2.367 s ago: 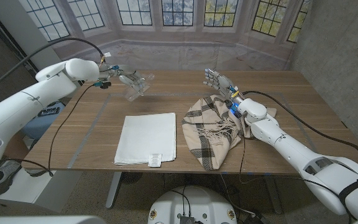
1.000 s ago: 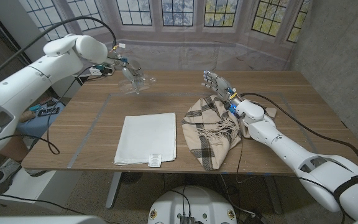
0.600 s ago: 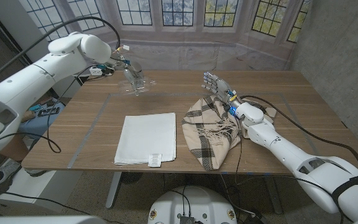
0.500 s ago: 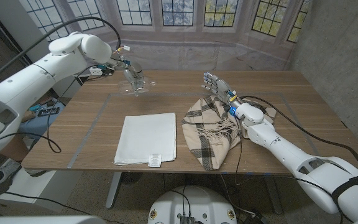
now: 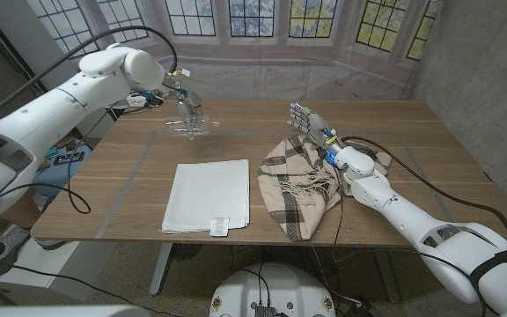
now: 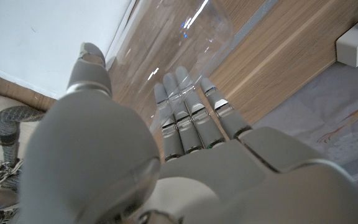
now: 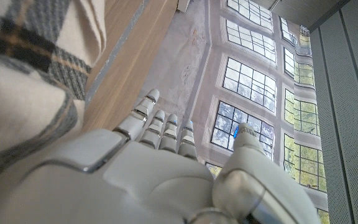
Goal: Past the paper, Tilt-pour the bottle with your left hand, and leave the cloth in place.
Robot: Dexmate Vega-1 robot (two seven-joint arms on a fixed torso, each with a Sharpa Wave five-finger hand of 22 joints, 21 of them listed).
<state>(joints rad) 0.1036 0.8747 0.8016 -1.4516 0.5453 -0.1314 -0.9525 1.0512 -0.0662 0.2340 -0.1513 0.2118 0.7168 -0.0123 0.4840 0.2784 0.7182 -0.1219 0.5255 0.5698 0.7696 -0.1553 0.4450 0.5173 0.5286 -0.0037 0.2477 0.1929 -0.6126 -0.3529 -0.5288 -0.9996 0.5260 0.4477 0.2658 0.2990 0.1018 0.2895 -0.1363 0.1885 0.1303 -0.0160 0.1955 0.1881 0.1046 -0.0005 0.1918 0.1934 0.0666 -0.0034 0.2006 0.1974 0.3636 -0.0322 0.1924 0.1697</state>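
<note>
One bottle, clamped in the left hand at 12 o'clock beyond the paper, has gone from tilted to near level, suggesting pouring under way; cloth undisturbed, right hand spread, empty.

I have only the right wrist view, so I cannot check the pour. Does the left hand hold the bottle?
Observer: Yes. In the head view the left hand grips the clear bottle.
Operator: Where is it, seen from the paper?
Observer: Beyond the white paper, on its far side from the robot.
Operator: Does the cloth touch the paper?
Observer: No. The plaid cloth lies to the paper's right, and bare wood shows between them.
</note>
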